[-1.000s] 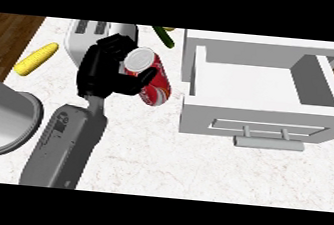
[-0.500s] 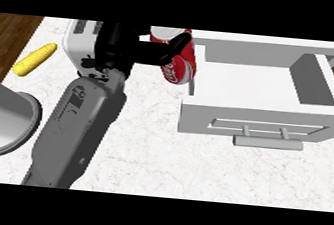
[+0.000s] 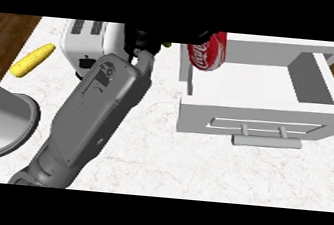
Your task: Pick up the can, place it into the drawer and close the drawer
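We are holding the red cylindrical soda can (image 3: 209, 50) in our left hand (image 3: 158, 35), black fingers curled round it, at about twelve o'clock in the head view. The can is hanging tilted over the left wall of the open white drawer (image 3: 316, 87), partly above its inside. By our judgement the pickup is done; lowering the can in, letting go and pushing the drawer's bar handle (image 3: 266, 142) shut are left. Our right hand is not showing.
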Robot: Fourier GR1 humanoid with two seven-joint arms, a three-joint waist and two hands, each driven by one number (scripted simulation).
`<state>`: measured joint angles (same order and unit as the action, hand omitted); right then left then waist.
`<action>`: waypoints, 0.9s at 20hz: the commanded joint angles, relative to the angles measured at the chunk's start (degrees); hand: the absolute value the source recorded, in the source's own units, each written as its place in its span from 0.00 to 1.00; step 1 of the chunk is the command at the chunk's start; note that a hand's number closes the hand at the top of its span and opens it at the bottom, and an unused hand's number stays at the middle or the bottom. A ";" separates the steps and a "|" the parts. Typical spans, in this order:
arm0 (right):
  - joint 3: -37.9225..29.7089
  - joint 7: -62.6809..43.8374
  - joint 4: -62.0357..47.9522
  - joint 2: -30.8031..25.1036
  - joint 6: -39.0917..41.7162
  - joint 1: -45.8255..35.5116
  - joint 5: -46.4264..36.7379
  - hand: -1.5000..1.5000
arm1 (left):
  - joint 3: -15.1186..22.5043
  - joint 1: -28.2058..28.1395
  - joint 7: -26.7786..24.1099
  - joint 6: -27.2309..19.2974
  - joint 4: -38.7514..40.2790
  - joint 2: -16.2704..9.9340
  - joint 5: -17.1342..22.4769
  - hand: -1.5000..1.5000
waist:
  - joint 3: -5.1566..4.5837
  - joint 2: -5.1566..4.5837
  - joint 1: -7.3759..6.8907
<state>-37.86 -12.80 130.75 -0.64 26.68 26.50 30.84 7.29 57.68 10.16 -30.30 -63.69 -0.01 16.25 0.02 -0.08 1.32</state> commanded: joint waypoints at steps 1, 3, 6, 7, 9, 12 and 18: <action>1.69 1.40 -2.83 0.61 0.59 -2.12 -4.34 0.00 | 0.83 7.12 -2.34 -1.23 8.01 0.01 3.34 1.00 | 0.02 -0.22 0.34; 0.42 -0.52 -3.12 -1.41 -0.40 -3.91 -2.50 0.00 | 2.25 10.49 -0.92 -4.86 8.84 0.01 4.44 1.00 | 0.02 -0.14 0.29; 0.57 -1.70 1.15 0.60 -1.89 -2.67 -1.64 0.00 | 0.19 11.08 -6.84 -0.30 16.08 0.01 7.66 1.00 | 0.00 -0.27 0.73; 1.66 1.04 -1.65 0.61 0.32 -1.97 -2.67 0.00 | 6.71 10.26 -6.70 -5.07 13.58 0.01 10.29 1.00 | 0.03 -0.14 0.96; 4.29 -0.55 3.29 0.58 -3.29 -0.37 -2.89 0.00 | 3.25 16.41 -4.78 -5.10 18.45 0.01 9.71 1.00 | 0.03 -0.23 1.27; 0.88 0.60 -1.34 0.58 1.01 -0.94 -1.31 0.00 | 7.28 17.20 -6.47 -7.20 19.72 0.01 12.57 1.00 | 0.05 -0.13 1.26; 0.22 -3.02 1.00 -1.48 -0.72 -2.83 -0.41 0.00 | 12.35 18.45 -10.29 -8.25 24.42 0.01 19.75 1.00 | 0.04 -0.23 1.77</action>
<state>-36.90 -14.95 131.04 -1.58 25.45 23.09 29.60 15.21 75.75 0.88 -36.03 -40.27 0.00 32.14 0.06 -0.44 2.99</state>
